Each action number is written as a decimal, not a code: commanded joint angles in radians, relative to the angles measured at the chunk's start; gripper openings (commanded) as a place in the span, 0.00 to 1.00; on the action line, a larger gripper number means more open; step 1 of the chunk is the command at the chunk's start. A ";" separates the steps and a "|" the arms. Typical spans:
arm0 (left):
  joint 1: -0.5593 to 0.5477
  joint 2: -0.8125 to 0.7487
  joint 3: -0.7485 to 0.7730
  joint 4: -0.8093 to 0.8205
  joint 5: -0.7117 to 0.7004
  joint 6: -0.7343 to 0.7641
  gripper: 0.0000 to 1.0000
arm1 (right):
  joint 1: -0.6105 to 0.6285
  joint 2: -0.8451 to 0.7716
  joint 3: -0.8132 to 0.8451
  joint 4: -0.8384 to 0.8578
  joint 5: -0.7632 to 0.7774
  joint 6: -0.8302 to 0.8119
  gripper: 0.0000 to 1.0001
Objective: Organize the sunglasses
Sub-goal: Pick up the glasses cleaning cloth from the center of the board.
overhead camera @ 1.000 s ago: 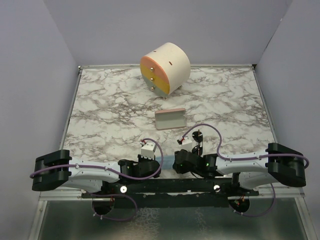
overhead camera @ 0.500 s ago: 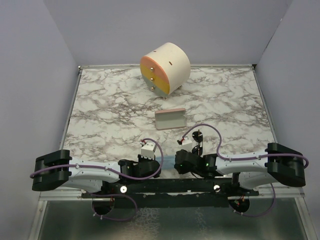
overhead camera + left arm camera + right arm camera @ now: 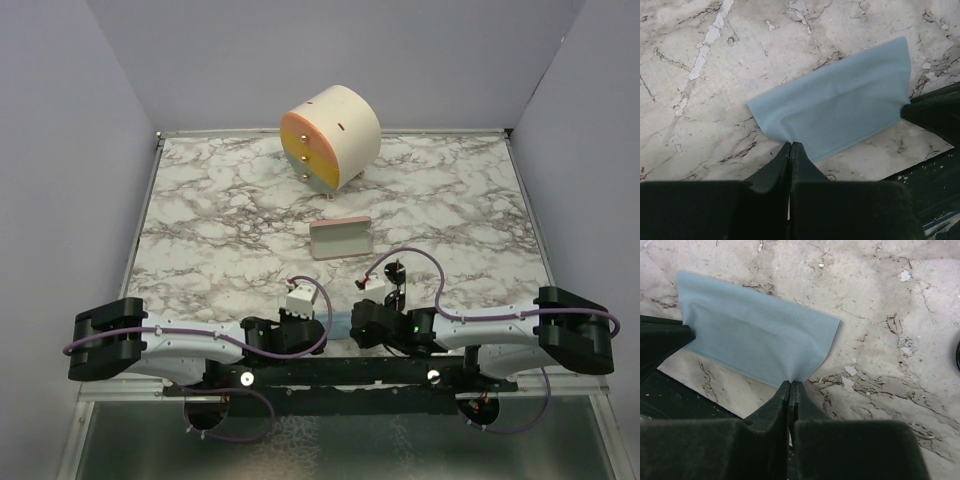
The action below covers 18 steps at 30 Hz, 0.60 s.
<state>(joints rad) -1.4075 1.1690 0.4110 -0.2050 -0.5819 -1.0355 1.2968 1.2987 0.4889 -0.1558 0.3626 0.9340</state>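
A light blue cloth [image 3: 835,117] lies folded on the marble at the near edge, between my two grippers. My left gripper [image 3: 791,144] is shut on its near left corner. My right gripper [image 3: 791,383] is shut on the cloth [image 3: 752,335] at its near right corner. In the top view the cloth [image 3: 340,318] shows only as a blue sliver between the wrists. The sunglasses [image 3: 397,272] are a small dark shape beside the right arm's cable, partly hidden; a dark rim [image 3: 958,356] shows at the right wrist view's edge. The pink case [image 3: 339,239] stands mid-table.
A round cream drawer unit [image 3: 330,137] with an orange and pink front stands at the back centre. The table's near edge and the black base rail [image 3: 330,372] lie just in front of the cloth. Purple cables [image 3: 415,262] loop over both wrists.
My right gripper has closed onto the cloth's corner. The left wrist has shifted slightly to the right, still shut on its corner.
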 commanded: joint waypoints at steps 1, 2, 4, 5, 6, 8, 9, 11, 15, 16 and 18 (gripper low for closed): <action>-0.002 0.003 0.053 -0.055 0.010 0.034 0.00 | 0.007 -0.046 0.001 -0.044 0.038 -0.022 0.01; -0.002 0.002 0.065 -0.065 0.005 0.040 0.00 | 0.007 -0.055 0.006 -0.053 0.042 -0.025 0.01; -0.002 0.000 0.087 -0.078 -0.003 0.055 0.00 | 0.008 -0.075 0.016 -0.069 0.050 -0.032 0.01; -0.002 -0.001 0.096 -0.083 -0.007 0.061 0.00 | 0.008 -0.085 0.020 -0.077 0.055 -0.036 0.01; -0.002 -0.004 0.103 -0.083 -0.011 0.066 0.00 | 0.007 -0.093 0.023 -0.085 0.061 -0.040 0.01; -0.002 -0.006 0.114 -0.084 -0.022 0.079 0.00 | 0.007 -0.109 0.031 -0.094 0.072 -0.051 0.01; -0.001 -0.005 0.121 -0.083 -0.027 0.086 0.00 | 0.007 -0.113 0.032 -0.098 0.075 -0.054 0.01; 0.001 -0.003 0.134 -0.077 -0.035 0.102 0.00 | 0.007 -0.124 0.038 -0.107 0.088 -0.063 0.01; 0.021 0.005 0.164 -0.061 -0.042 0.147 0.00 | 0.007 -0.144 0.059 -0.128 0.113 -0.087 0.01; 0.025 0.010 0.177 -0.058 -0.042 0.158 0.00 | 0.006 -0.149 0.065 -0.135 0.123 -0.093 0.01; 0.040 0.018 0.197 -0.048 -0.039 0.183 0.00 | 0.004 -0.156 0.079 -0.145 0.127 -0.112 0.01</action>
<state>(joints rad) -1.3922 1.1717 0.5549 -0.2665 -0.5930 -0.9218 1.2968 1.1725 0.5186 -0.2668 0.4229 0.8631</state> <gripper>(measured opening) 0.010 0.014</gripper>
